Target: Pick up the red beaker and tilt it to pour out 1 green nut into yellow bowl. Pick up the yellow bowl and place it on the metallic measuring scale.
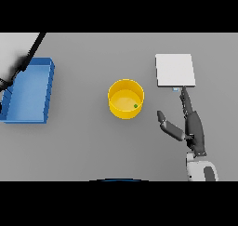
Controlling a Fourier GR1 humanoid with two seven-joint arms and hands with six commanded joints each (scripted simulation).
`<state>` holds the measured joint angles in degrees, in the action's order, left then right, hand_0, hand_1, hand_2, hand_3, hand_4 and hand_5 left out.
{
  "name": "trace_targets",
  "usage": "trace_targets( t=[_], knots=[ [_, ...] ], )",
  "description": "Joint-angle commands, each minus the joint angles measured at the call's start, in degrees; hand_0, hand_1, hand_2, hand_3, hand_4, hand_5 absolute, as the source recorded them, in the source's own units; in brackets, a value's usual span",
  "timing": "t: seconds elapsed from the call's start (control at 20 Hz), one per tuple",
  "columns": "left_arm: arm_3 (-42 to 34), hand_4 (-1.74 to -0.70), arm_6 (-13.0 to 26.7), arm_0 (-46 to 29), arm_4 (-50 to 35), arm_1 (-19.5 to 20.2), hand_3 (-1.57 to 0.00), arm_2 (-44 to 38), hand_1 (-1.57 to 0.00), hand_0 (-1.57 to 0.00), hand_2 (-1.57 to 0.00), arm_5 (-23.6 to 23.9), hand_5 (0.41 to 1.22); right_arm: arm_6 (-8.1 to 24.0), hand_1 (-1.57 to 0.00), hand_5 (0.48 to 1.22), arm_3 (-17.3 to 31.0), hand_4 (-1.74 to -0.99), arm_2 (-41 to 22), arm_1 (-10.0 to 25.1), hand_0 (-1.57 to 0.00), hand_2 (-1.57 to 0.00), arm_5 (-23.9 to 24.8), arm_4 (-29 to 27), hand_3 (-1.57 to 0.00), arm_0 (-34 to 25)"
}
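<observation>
The yellow bowl [125,98] stands upright in the middle of the table with one small green nut [135,106] inside near its right wall. The metallic measuring scale [175,70], a flat pale square, lies to the bowl's upper right. My right hand [193,127] is to the right of the bowl and just below the scale, open, fingers pointing toward the scale and thumb spread toward the bowl; it touches nothing. My left arm shows at the far left over the blue bin, its hand [3,83] at the picture's edge. No red beaker is visible.
A blue rectangular bin [46,88] sits at the left side of the table. A dark thin arm link [32,50] crosses above its upper corner.
</observation>
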<state>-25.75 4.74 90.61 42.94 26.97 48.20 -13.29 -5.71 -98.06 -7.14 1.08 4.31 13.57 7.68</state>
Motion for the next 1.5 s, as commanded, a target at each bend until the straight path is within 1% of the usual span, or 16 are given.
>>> trace_targets(
  t=[0.0, 0.1, 0.2, 0.25, 0.3, 0.4, 0.5, 0.6, 0.8, 0.9, 1.0, 1.15, 1.2, 1.25, 1.35, 1.45],
  knots=[
    [0.9, -1.73, 1.0, -0.8, -3.4, 1.4, -1.36, -3.2, -1.57, -1.57, -1.56, 0.9, 1.221, -0.7, 0.0, 0.592, 0.1, -1.222, -0.1, -0.1, 0.0, 0.0, -0.2, -0.2, 0.0, 0.3],
    [1.3, -1.73, 1.0, -4.3, -10.3, 4.8, -1.38, -8.5, -1.57, -1.57, -1.56, 4.3, 1.221, -1.4, 0.0, 0.59, 0.7, -1.222, 0.2, 0.2, 0.0, 0.0, -0.1, -0.3, 0.0, 0.2],
    [1.2, -1.74, 2.2, -7.4, -15.9, 6.6, -1.41, -12.4, -1.57, -1.57, -1.56, 7.0, 1.221, -2.2, 0.0, 0.587, 0.9, -1.22, -0.3, 0.1, 0.0, 0.0, -0.5, -0.1, 0.0, -0.2],
    [0.0, -1.74, 1.5, -9.5, -18.9, 8.7, -1.43, -14.5, -1.57, -1.57, -1.57, 8.5, 1.221, -1.5, 0.0, 0.586, 1.8, -1.222, 0.4, 0.6, 0.0, 0.0, -0.3, -0.1, 0.0, -1.1],
    [-1.9, -1.74, 2.9, -12.6, -21.9, 10.2, -1.43, -16.2, -1.57, -1.57, -1.57, 9.9, 1.221, -1.9, 0.0, 0.587, 1.8, -1.226, 0.2, 0.6, 0.0, 0.0, -0.3, -0.1, 0.0, -1.0],
    [-7.0, -1.74, 8.1, -18.7, -26.5, 13.0, -1.41, -18.3, -1.57, -1.57, -1.57, 14.2, 1.221, -2.9, 0.0, 0.595, 1.4, -1.217, 0.1, 1.1, 0.0, 0.0, -0.5, 0.1, 0.0, -0.6],
    [-12.1, -1.74, 11.9, -25.2, -31.3, 15.0, -1.45, -20.8, -1.57, -1.57, -1.57, 19.2, 1.221, -1.9, 0.0, 0.604, 1.9, -1.212, 0.1, 1.6, 0.0, 0.0, -0.9, 0.2, 0.0, -1.0],
    [-18.1, -1.74, 16.3, -31.9, -35.1, 17.0, -1.45, -22.1, -1.57, -1.57, -1.57, 23.5, 1.221, -2.8, 0.0, 0.62, 1.7, -1.209, 0.1, 2.4, 0.0, 0.0, -1.0, 0.7, 0.0, -0.3],
    [-31.0, -1.74, 24.7, -44.5, -40.2, 19.7, -1.45, -22.2, -1.57, -1.57, -1.57, 31.3, 1.221, -1.2, 0.0, 0.653, 1.8, -1.206, -0.7, 2.2, 0.0, 0.0, -1.0, 1.8, 0.0, -1.4],
    [-35.0, -1.74, 26.0, -49.3, -41.9, 20.4, -1.45, -21.8, -1.57, -1.57, -1.57, 34.1, 1.221, -2.3, 0.0, 0.66, 1.9, -1.21, -0.8, 2.1, 0.0, 0.0, -1.0, 1.7, 0.0, -0.2],
    [-38.3, -1.74, 27.2, -53.5, -43.4, 20.7, -1.45, -21.1, -1.57, -1.57, -1.57, 36.5, 1.221, -2.1, 0.0, 0.664, 2.2, -1.217, -0.6, 2.4, 0.0, 0.0, -1.1, 1.7, 0.0, -0.9],
    [-39.8, -1.74, 28.2, -56.6, -44.8, 20.5, -1.49, -20.3, -1.57, -1.57, -1.57, 39.4, 1.221, -2.2, 0.0, 0.664, 2.2, -1.216, -0.7, 2.4, 0.0, 0.0, -1.0, 1.8, 0.0, -1.2],
    [-40.5, -1.74, 28.2, -57.7, -45.2, 20.3, -1.51, -19.8, -1.57, -1.57, -1.57, 40.2, 1.221, -3.2, 0.0, 0.666, 1.8, -1.217, -1.0, 2.4, 0.0, 0.0, -1.4, 1.7, 0.0, -0.3],
    [-40.5, -1.74, 28.7, -58.0, -45.3, 19.9, -1.52, -19.2, -1.57, -1.57, -1.57, 41.0, 1.199, -2.2, 0.0, 0.667, 2.0, -1.216, -0.6, 2.6, 0.0, 0.0, -1.3, 1.7, 0.0, -1.1],
    [-40.6, -1.74, 29.6, -58.3, -45.8, 20.2, -1.54, -18.3, -1.57, -1.57, -1.57, 41.8, 1.117, -2.2, 0.0, 0.665, 2.1, -1.207, -0.6, 2.6, 0.0, 0.0, -1.1, 1.8, 0.0, -1.0],
    [-41.2, -1.74, 30.2, -59.6, -45.9, 21.1, -1.55, -16.8, -1.57, -1.57, -1.57, 42.4, 0.967, -3.5, 0.0, 0.664, 1.6, -1.205, -0.7, 2.6, 0.0, 0.0, -1.2, 1.6, 0.0, 0.0]
  ],
)
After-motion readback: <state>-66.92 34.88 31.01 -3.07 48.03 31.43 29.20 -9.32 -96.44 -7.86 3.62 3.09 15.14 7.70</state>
